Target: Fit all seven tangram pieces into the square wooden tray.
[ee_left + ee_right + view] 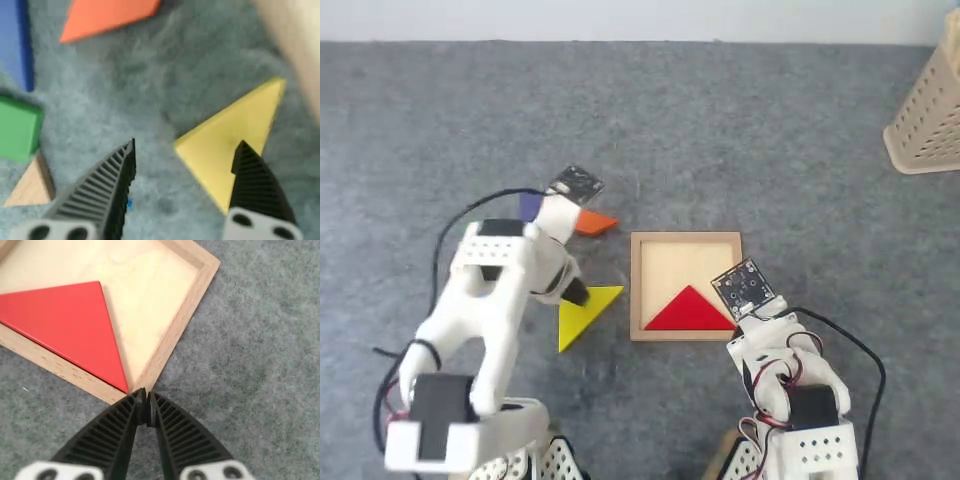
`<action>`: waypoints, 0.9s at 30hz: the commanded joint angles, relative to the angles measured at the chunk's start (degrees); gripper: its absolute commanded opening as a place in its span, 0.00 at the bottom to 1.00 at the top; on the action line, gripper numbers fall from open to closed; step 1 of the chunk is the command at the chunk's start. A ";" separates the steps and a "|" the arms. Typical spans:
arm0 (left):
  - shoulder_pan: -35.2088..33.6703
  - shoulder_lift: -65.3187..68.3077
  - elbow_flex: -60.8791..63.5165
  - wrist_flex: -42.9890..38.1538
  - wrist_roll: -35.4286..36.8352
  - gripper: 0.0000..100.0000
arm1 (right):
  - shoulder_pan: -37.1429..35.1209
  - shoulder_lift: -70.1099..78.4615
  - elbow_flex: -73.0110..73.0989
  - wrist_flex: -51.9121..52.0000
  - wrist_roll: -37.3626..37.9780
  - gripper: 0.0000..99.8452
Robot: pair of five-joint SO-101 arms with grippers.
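left claw (186, 144) spread over yellow triangular tangram piece (240, 117) | right claw (146, 392) pressed together at square wooden tray (186, 315) near-right corner

Grey carpet (720, 130) bears wooden tray (685, 237), yellow triangle (582, 315).

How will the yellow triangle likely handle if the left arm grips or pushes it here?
The yellow triangle looks like a flat, rigid painted block, so it probably stays stiff and won't roll. Its smooth, slanted edges may slip between the left gripper's open jaws. Pushed, the grey carpet would likely drag on it.
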 commanded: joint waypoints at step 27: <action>5.98 9.67 -1.36 -1.32 -5.36 0.27 | -0.13 -1.27 0.88 0.40 0.62 0.01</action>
